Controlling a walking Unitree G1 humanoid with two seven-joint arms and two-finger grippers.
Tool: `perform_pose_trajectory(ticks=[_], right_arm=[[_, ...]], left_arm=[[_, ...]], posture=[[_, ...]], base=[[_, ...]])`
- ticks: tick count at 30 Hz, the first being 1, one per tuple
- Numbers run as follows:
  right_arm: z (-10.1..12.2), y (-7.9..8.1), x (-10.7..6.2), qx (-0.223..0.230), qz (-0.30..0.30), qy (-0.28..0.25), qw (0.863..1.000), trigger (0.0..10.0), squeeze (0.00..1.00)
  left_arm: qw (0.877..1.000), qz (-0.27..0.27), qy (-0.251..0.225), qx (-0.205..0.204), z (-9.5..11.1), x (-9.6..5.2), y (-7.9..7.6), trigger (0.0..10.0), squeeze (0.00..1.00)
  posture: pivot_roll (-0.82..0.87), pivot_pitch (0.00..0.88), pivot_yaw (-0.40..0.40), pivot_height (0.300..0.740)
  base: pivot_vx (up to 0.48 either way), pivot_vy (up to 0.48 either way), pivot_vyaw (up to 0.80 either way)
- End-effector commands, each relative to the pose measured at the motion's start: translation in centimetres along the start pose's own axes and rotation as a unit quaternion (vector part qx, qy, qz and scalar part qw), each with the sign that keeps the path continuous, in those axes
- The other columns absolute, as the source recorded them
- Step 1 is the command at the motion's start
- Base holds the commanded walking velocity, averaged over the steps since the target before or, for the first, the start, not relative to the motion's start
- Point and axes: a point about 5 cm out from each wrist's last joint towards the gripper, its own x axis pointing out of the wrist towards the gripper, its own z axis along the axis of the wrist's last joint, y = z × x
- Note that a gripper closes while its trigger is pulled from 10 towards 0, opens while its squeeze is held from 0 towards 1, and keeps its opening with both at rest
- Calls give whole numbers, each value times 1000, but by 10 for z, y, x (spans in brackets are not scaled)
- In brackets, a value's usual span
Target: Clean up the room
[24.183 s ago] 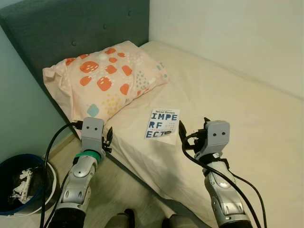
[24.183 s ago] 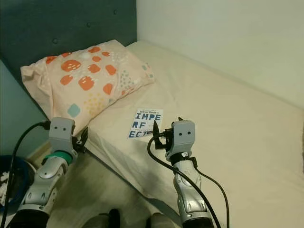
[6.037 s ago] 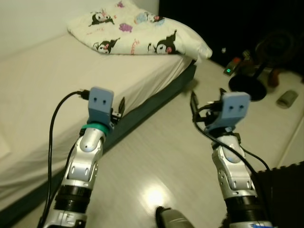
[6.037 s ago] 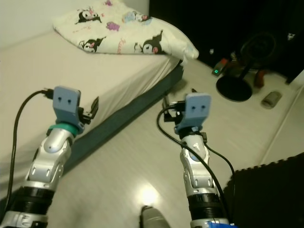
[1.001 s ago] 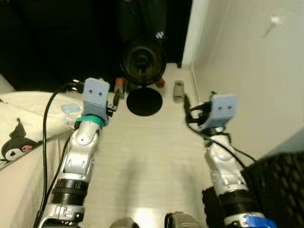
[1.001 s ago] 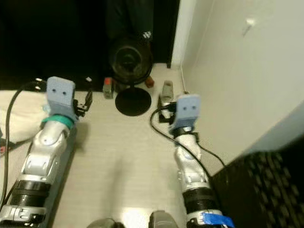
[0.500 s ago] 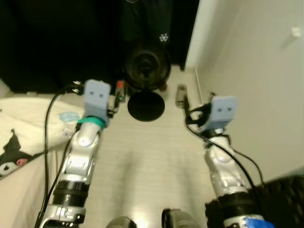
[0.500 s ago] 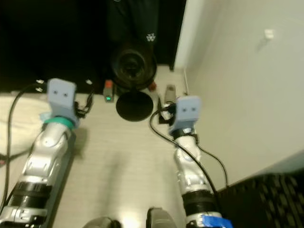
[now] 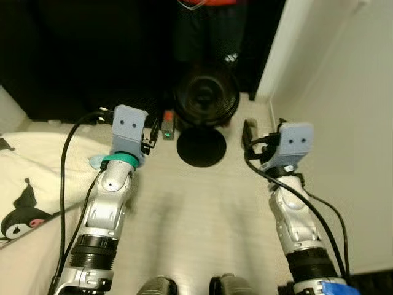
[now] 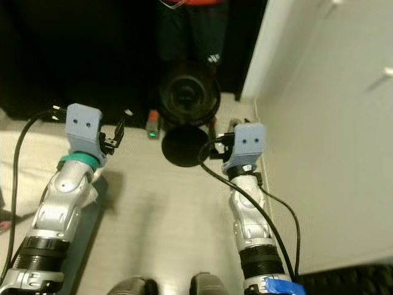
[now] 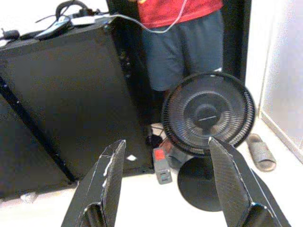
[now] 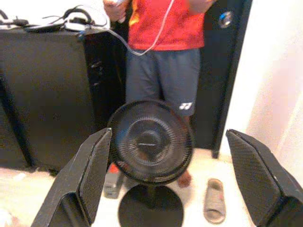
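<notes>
Both arms are raised in front of me over a pale floor [image 9: 202,203]. My left gripper [image 11: 165,142] is open and holds nothing. My right gripper [image 12: 169,135] is also open with nothing between its fingers. Ahead stands a black floor fan [image 9: 206,101] on a round base [image 9: 201,146]. A grey slipper [image 12: 215,207] lies on the floor to the right of the base, close to the wall, and my right gripper [image 9: 249,136] hovers near it. A small power strip [image 11: 162,168] with a red end lies to the left of the fan's base.
A person [image 12: 163,61] in a red shirt and dark shorts stands right behind the fan. Black furniture [image 11: 61,109] with cables on top fills the left back. A white wall [image 9: 344,92] runs along my right. The bed's corner with printed bedding [image 9: 24,203] is at my left.
The whole view has shifted: the fan and its base now sit slightly lower, and a little of the red shirt of the person behind has come into view. Both arms keep the same pose, fingers still open.
</notes>
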Motion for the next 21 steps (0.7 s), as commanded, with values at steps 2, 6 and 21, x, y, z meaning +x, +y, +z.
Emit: perform_pose_trajectory(ticks=[2, 6, 21], right_arm=[[-3, 2, -3, 0, 2, 9, 1000, 10000, 0], [-4, 2, -3, -2, 2, 10, 1000, 10000, 0], [-4, 2, -3, -7, 5, 14, 1000, 10000, 0]], left_arm=[[1000, -1, 11, -5, -5, -2, -1, 10000, 0], [1000, -1, 10, -5, -5, -2, -1, 10000, 0], [1000, -3, 11, -5, -6, -2, -1, 10000, 0]], posture=[[-56, 74, 63, 740], [-55, 75, 63, 740], [-55, 75, 65, 740]], base=[[356, 0, 0], [355, 0, 0], [354, 0, 63]])
